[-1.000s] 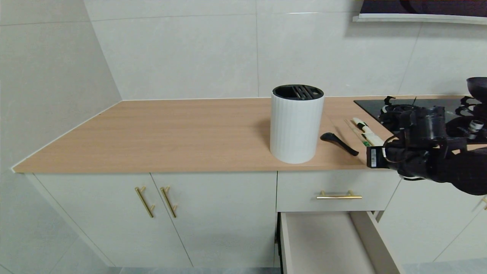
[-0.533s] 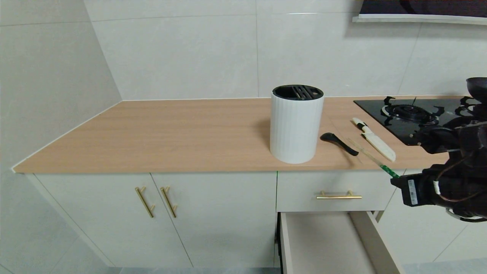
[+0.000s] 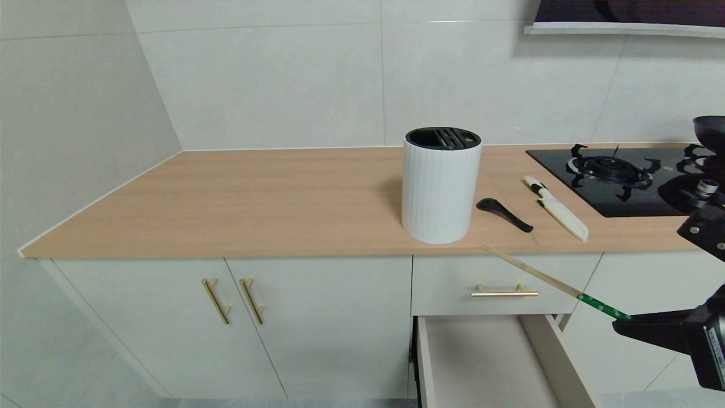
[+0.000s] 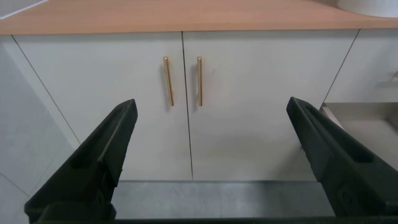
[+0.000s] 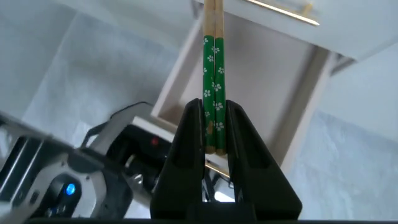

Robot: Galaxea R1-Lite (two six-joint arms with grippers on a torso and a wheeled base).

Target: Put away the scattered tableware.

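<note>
My right gripper (image 3: 628, 322) (image 5: 213, 124) is shut on a pair of wooden chopsticks (image 3: 544, 279) (image 5: 212, 56) with green flowered ends. It holds them in the air in front of the counter, over the right side of the open drawer (image 3: 487, 362) (image 5: 249, 74). On the wooden counter a black spoon (image 3: 504, 213) and a white knife (image 3: 558, 207) lie to the right of a white ribbed utensil holder (image 3: 440, 185) with a black slotted top. My left gripper (image 4: 211, 162) is open, low in front of the cabinet doors (image 4: 186, 106).
A black gas hob (image 3: 617, 173) sits at the counter's right end. Under the counter are a shut drawer with a gold handle (image 3: 504, 293) and double doors with gold handles (image 3: 232, 299). Tiled walls close off the back and left.
My right arm lifted the chopsticks off the counter and carried them out past the counter's front edge, to above the open drawer. Spoon and knife stayed put.
</note>
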